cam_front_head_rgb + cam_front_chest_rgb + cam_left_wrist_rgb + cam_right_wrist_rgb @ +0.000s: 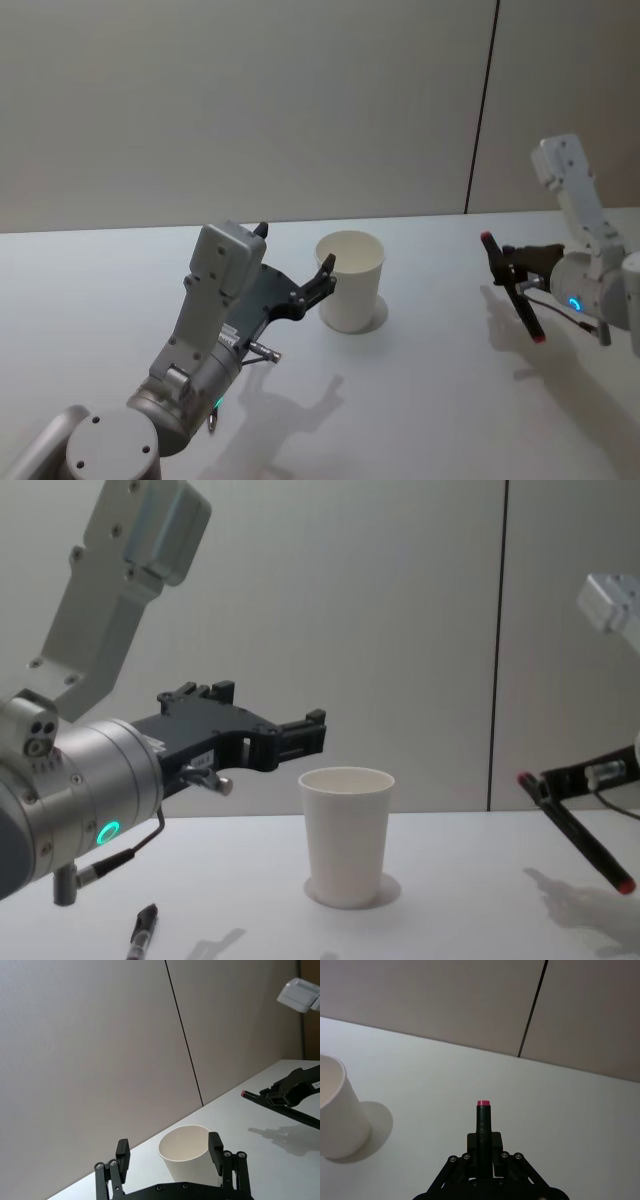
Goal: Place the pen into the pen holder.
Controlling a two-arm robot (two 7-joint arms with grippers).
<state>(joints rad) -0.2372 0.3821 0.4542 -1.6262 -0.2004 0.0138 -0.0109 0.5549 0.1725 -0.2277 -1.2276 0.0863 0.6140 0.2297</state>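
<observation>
The pen holder (351, 281) is a plain white paper cup standing upright mid-table, also in the chest view (345, 832). My left gripper (293, 252) is open and hovers just left of its rim (312, 735). In the left wrist view the cup (186, 1156) sits just beyond the gap between the two black fingers (216, 1147). Off to the right, above the table, my right gripper (515, 272) is shut on a black pen (523, 300) with red ends, held slanted. The pen (483, 1117) stands up from the shut jaws, with the cup (335, 1110) off to one side.
The white table (430, 400) runs back to a plain grey wall with a dark vertical seam (482, 105). A second small dark marker (143, 930) lies on the table below my left arm. Open surface separates the cup from the right gripper.
</observation>
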